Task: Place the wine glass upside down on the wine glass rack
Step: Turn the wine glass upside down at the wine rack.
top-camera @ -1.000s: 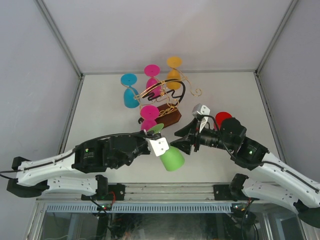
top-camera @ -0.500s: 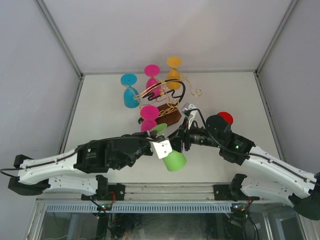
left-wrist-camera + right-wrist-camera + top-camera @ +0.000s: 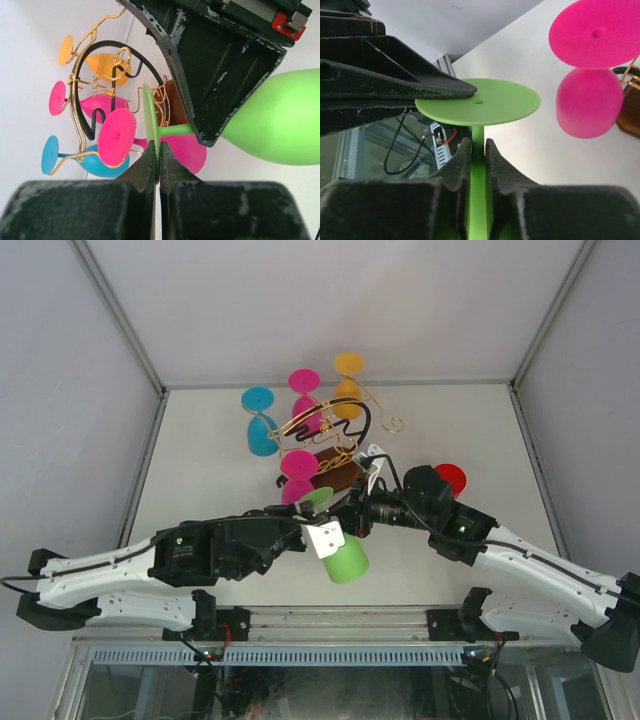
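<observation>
Left gripper (image 3: 314, 508), seen from above, is pinched shut on the round foot of the lime-green plastic wine glass (image 3: 345, 558), which it holds between the two arms, near the front of the gold wire wine glass rack (image 3: 335, 445). The right gripper (image 3: 352, 520) meets the glass from the other side, so this reads as a handover.

From the left wrist, the fingers clamp only the thin edge of the foot (image 3: 149, 117), which leaves the stem free for the other arm.

From the right wrist, the right fingers (image 3: 456, 165) press the green stem (image 3: 478, 139) from both sides just under the foot and appear to grip it. A hold there should let that arm hang the glass bowl-down on the rack, like the pink glass (image 3: 590, 110) beyond it.
</observation>
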Controlling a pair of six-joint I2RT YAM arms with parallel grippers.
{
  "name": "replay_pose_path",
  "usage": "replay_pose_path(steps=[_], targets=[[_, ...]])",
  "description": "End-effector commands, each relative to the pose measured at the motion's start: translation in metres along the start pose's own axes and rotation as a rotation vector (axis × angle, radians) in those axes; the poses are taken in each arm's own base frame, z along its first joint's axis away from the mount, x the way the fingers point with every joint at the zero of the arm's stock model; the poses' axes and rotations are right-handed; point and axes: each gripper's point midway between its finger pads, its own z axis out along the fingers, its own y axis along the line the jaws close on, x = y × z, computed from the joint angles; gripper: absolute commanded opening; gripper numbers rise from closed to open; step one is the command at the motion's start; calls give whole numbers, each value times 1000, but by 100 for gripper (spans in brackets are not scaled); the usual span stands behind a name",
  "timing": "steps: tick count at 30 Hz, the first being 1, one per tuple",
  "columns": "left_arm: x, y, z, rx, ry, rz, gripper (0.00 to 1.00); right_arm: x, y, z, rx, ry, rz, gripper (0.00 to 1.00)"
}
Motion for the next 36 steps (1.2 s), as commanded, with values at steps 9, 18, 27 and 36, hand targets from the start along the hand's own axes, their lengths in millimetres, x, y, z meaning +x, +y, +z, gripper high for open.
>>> replay_pose_path(steps=[9,18,27,36], targets=[[-23,37,-15,-137,-80,-103,12,-32,12,-3,-24,-144,-79,0],[-26,40,-21,-140,-108,-166,37,-41,19,-5,-2,-199,-169,0],[-27,38,-35,-103,-161,-298,43,-50,-6,-19,147,-280,-200,0],[-13,33,-48,-89,-199,-508,57,-51,-40,-43,300,-417,-360,0]])
